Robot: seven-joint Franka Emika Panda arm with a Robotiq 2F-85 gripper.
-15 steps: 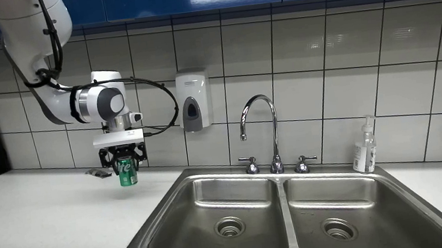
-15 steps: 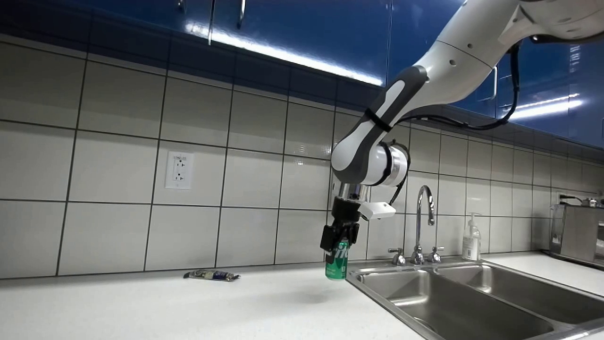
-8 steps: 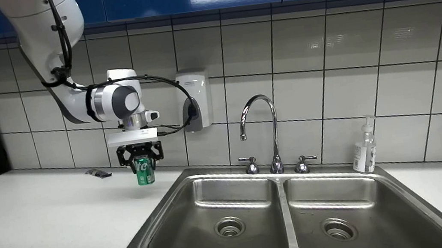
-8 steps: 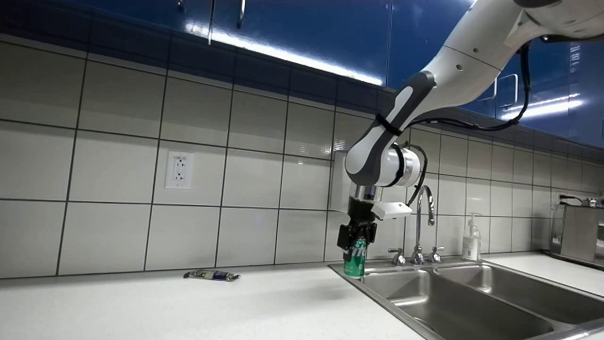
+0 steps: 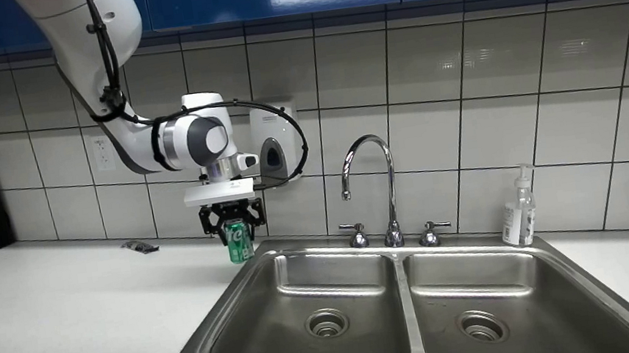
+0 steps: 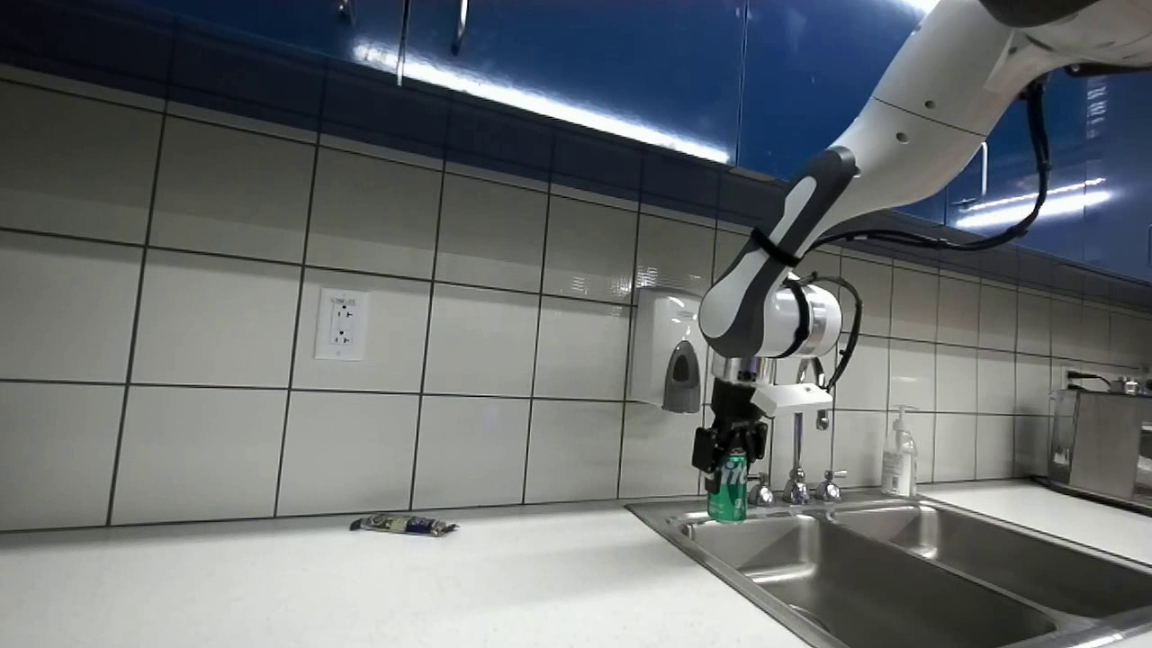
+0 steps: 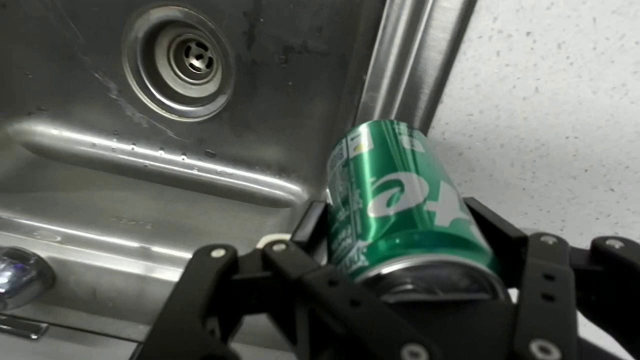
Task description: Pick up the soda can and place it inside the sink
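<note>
The green soda can (image 5: 240,251) is held upright, with its silver top up inside the jaws. It also shows in an exterior view (image 6: 729,497) and in the wrist view (image 7: 395,165). My gripper (image 5: 239,237) is shut on it, with one black finger on each side in the wrist view (image 7: 395,205). The can hangs above the counter at the sink's rear corner, near the rim. The steel double-basin sink (image 5: 277,348) lies beside and in front of it. In the wrist view, a basin with its drain (image 7: 285,90) lies beside the can.
The chrome faucet (image 5: 393,190) and its handles stand behind the basins. A clear pump bottle (image 5: 519,212) stands at the sink's far rear corner. A wall soap dispenser (image 6: 661,351) hangs behind the arm. A wrapper (image 6: 405,524) lies on the counter (image 6: 360,594) near the wall.
My gripper has carried the can sideways along the wall toward the sink, from over the counter to the sink's rear corner. The grip on the can has stayed the same.
</note>
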